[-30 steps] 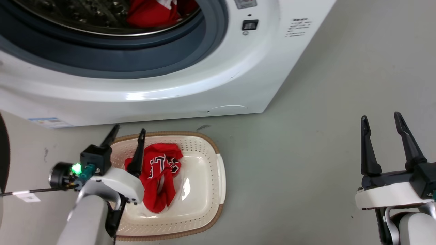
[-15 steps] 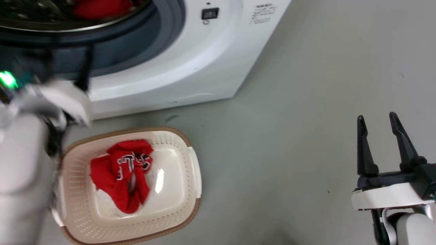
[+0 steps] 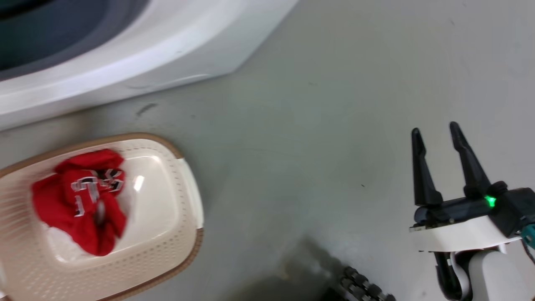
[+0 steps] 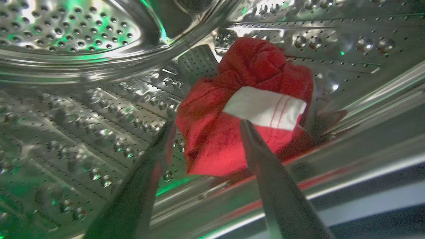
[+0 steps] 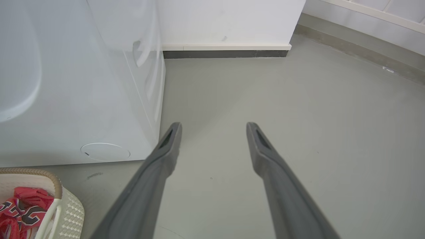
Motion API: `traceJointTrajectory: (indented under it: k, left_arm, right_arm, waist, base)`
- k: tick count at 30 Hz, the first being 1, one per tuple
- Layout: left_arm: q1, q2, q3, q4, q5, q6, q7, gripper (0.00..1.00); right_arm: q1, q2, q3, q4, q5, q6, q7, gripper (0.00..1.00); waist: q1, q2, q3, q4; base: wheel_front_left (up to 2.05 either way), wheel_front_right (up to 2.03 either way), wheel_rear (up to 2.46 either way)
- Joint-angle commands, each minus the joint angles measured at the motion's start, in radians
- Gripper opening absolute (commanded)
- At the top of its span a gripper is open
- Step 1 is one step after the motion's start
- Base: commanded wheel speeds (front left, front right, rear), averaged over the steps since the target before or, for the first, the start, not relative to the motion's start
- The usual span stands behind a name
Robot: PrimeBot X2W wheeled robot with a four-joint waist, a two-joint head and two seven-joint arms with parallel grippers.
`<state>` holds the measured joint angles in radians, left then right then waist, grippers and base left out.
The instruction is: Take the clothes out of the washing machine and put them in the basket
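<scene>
**One jersey in the basket, one in the drum**

Your left gripper [image 4: 207, 126] is inside the perforated steel drum [image 4: 66, 30] of the washing machine [image 3: 125, 54], and its jaws are spread wide. In the left wrist view the two dark fingers frame the near edge of a crumpled red jersey [image 4: 252, 76] lying low in the drum. Its white panel [image 4: 265, 109], crossed by thin red stripes, faces you. The right fingertip overlaps the cloth in that view, but you cannot tell whether either finger touches it. Nothing is pinched between them. Green light glints off the steel around the garment.

The other jersey [image 3: 79, 200] lies bunched in the basket [image 3: 159, 259], toward its left side, with black-and-white lettering turned up. The basket stands on the grey floor [image 3: 313, 146] in front of the machine, near it, with a strip of bare floor between them.

Your right gripper [image 3: 434, 128] hovers over the floor well to the right of the basket, jaws wide apart and holding nothing. In the right wrist view its fingers point toward the far white wall [image 5: 225, 20] and its dark skirting [image 5: 225, 54]. There the machine's white side is on the left, and the basket with its jersey sits at the near left corner.
</scene>
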<state>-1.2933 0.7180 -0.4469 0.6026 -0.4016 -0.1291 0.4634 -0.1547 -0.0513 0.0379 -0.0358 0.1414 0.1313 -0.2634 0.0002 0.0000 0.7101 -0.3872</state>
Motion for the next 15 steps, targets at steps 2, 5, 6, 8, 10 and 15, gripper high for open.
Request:
traceJointTrajectory:
  k: [2, 5, 6, 8, 10, 15]
  left_arm:
    - [-0.067, 0.021, -0.017, 0.025, -0.033, -0.001, 0.061, 1.0]
    - [-0.158, 0.046, -0.046, 0.058, -0.06, -0.001, 0.132, 1.0]
    - [-0.178, 0.048, -0.057, 0.069, -0.063, -0.001, 0.156, 1.0]
    - [-0.217, 0.045, -0.075, 0.094, -0.071, -0.001, 0.195, 1.0]
    - [-0.253, 0.044, -0.094, 0.123, -0.073, -0.001, 0.229, 1.0]
    - [-0.297, 0.035, -0.142, 0.182, -0.058, -0.001, 0.267, 1.0]
  right_arm:
    - [-0.009, 0.002, 0.022, -0.01, 0.017, -0.001, -0.002, 1.0]
    - [0.0, 0.002, 0.047, -0.019, 0.037, -0.001, -0.002, 1.0]
    - [0.003, 0.002, 0.052, -0.022, 0.043, -0.001, -0.002, 1.0]
    - [0.008, 0.002, 0.053, -0.027, 0.051, -0.001, -0.002, 1.0]
    - [0.011, 0.002, 0.057, -0.032, 0.055, -0.001, -0.002, 1.0]
    - [0.024, 0.002, 0.055, -0.045, 0.07, -0.001, -0.002, 1.0]
  waist:
    - [-0.0002, 0.0, 0.064, -0.07]
    - [-0.0002, 0.0, 0.089, -0.099]
    - [-0.0002, 0.0, 0.097, -0.105]
    - [-0.0002, 0.0, 0.111, -0.109]
    - [-0.0002, 0.0, 0.121, -0.109]
    - [-0.0002, 0.0, 0.142, -0.105]
  base:
    - [0.0, 0.0, 0.0]
    - [0.0, 0.0, 0.0]
    - [0.0, 0.0, 0.0]
    - [0.0, 0.0, 0.0]
    - [0.0, 0.0, 0.0]
    - [0.0, 0.0, 0.0]
